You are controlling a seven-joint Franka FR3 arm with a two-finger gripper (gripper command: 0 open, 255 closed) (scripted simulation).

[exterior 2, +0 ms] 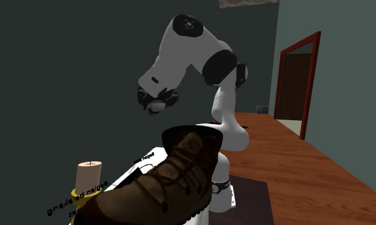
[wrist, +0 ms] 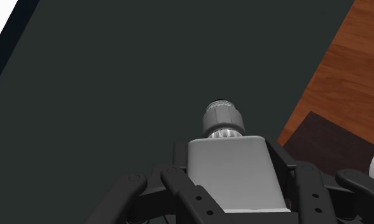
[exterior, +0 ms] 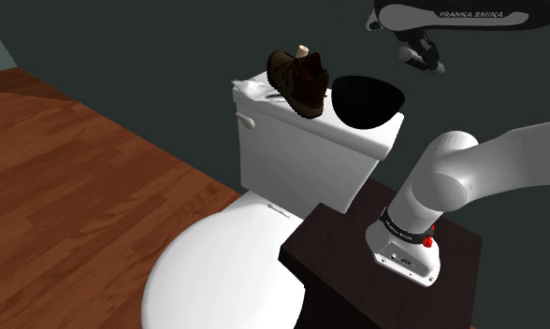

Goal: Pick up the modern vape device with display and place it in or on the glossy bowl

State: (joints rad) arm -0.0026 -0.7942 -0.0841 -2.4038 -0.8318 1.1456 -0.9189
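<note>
Wrist view: where's the grey vape device?
— Clasped between the black gripper's fingers, mouthpiece pointing away.
— And the bowl?
— Shoulder view: black bowl on the toilet tank, beside a brown boot; the gripper hangs higher up.

There's the vape, a plain grey box with a ribbed round cap on top, clasped between the gripper's fingers and up in the air. The bowl is glossy black and sits on the white toilet tank lid, at the shoulder view's right end.
</note>
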